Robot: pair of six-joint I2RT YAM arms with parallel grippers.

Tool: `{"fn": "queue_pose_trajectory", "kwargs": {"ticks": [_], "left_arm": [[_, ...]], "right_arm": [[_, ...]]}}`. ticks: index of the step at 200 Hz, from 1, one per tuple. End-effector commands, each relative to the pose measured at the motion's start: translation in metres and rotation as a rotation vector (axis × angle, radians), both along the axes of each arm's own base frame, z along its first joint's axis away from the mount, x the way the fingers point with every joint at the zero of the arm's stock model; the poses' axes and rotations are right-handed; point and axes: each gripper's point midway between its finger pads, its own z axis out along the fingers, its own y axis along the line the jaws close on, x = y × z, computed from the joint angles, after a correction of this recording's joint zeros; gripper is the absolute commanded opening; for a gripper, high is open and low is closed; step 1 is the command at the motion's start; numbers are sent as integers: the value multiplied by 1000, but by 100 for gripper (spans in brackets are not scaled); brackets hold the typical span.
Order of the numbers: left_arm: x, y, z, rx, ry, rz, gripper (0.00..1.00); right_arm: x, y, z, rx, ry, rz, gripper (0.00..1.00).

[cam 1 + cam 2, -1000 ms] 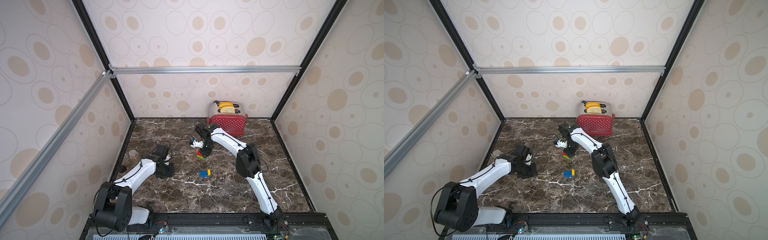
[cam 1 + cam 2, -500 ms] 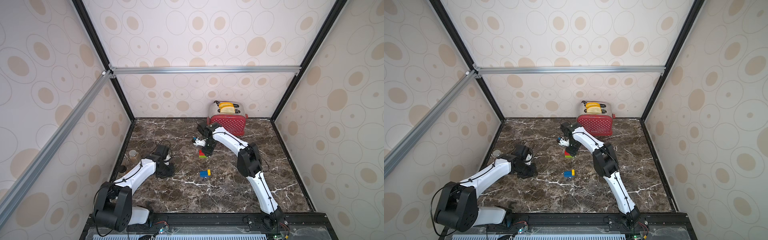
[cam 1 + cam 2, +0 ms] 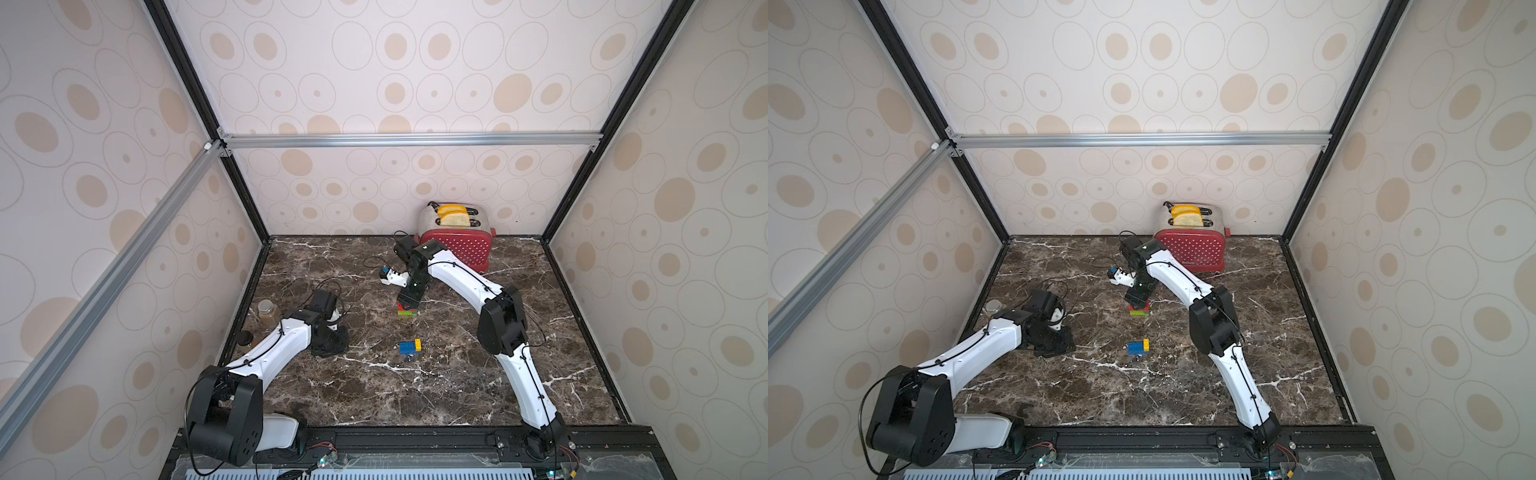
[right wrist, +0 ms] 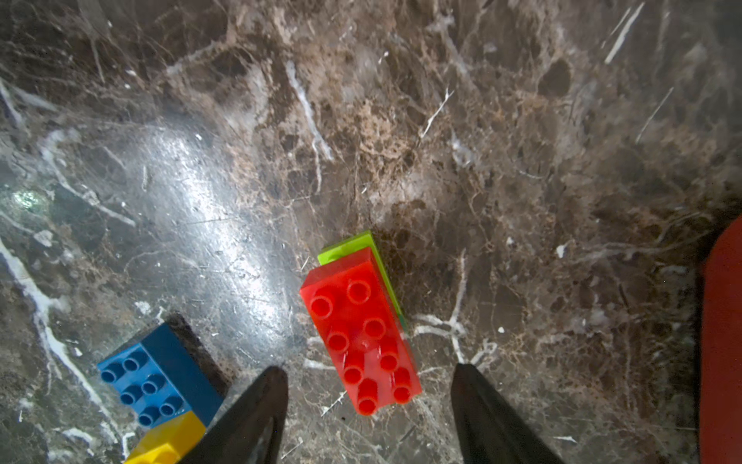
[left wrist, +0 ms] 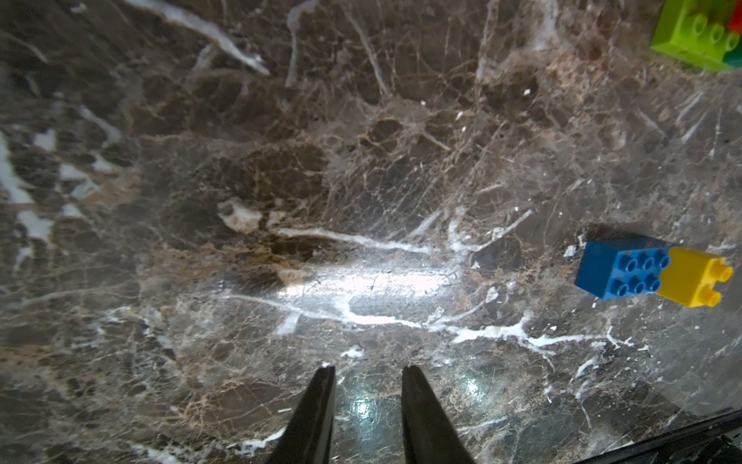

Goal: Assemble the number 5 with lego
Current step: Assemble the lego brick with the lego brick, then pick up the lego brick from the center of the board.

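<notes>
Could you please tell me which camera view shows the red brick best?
The right wrist view: the red brick sits large, studs clear. Both top views show it tiny; the left wrist view catches only a corner.

Tabletop (image 3: 415, 395), red-lime stack (image 3: 407, 310), blue-yellow bricks (image 3: 410, 347), toaster (image 3: 461, 249), jar (image 3: 269, 312)
</notes>
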Motion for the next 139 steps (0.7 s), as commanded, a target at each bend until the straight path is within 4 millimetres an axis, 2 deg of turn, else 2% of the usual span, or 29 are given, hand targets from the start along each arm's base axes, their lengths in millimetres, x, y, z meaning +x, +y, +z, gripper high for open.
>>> {"fn": "queue_pose_trajectory", "kwargs": {"ticks": [1,31,108,112,139], "left_arm": [[-1,4,4,12,-10,9,31],[-1,5,3,20,-6,6,31],[1,5,0,25,3,3,31],[1,5,-1,26,5,5,31],[0,6,-2,29,11,4,31]], "right_arm": [[5,7,-11,15,18,26,71],[5,13,-22,23,39,40,72],[-2,9,-48,-7,89,47,75],[-7,4,-58,-30,112,47,75],[-6,1,-69,-53,116,43,73]]}}
